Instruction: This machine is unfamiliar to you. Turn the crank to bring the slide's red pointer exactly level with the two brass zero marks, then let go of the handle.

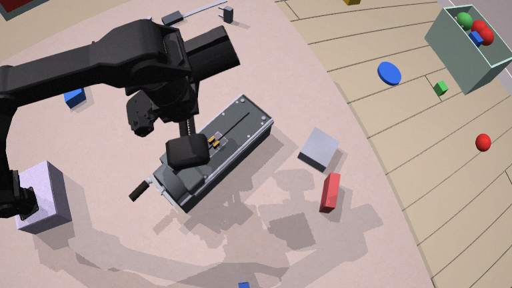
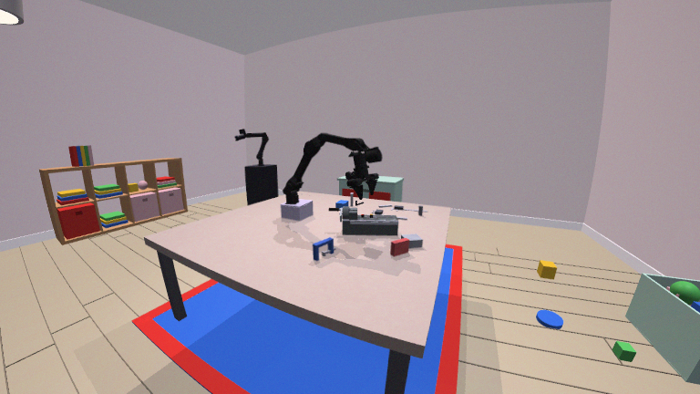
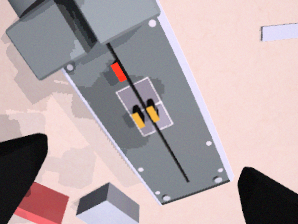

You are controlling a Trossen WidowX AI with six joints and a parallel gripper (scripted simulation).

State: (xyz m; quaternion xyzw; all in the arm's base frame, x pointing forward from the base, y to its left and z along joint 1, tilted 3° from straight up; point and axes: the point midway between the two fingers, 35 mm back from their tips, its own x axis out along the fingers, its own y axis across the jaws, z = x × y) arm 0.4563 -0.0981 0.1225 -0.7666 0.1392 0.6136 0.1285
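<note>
The grey machine (image 1: pixel 255 117) (image 2: pixel 369 228) (image 3: pixel 192 131) stands on the table. Its crank's dark handle (image 1: pixel 139 190) (image 2: pixel 334 209) sticks out beyond the housing end. In the wrist view the red pointer (image 3: pixel 118 72) lies beside the slot, between the housing and the two brass marks, the left mark (image 3: pixel 138 120) and right mark (image 3: pixel 153 114). It is clearly off their level, toward the housing. The arm hides the pointer in the top view. My gripper (image 2: pixel 366 194) (image 3: pixel 145 161) is open and empty above the machine, away from the handle.
A grey block (image 1: pixel 319 145) (image 2: pixel 412 240) (image 3: pixel 110 204) and a red block (image 1: pixel 330 193) (image 2: pixel 399 246) (image 3: pixel 47 202) lie beside the machine. A blue block (image 1: pixel 74 97) lies behind the arm's lavender base block (image 1: pixel 42 186). A blue arch (image 2: pixel 323 242) stands near the front. Dark slide pieces (image 1: pixel 172 17) lie at the back.
</note>
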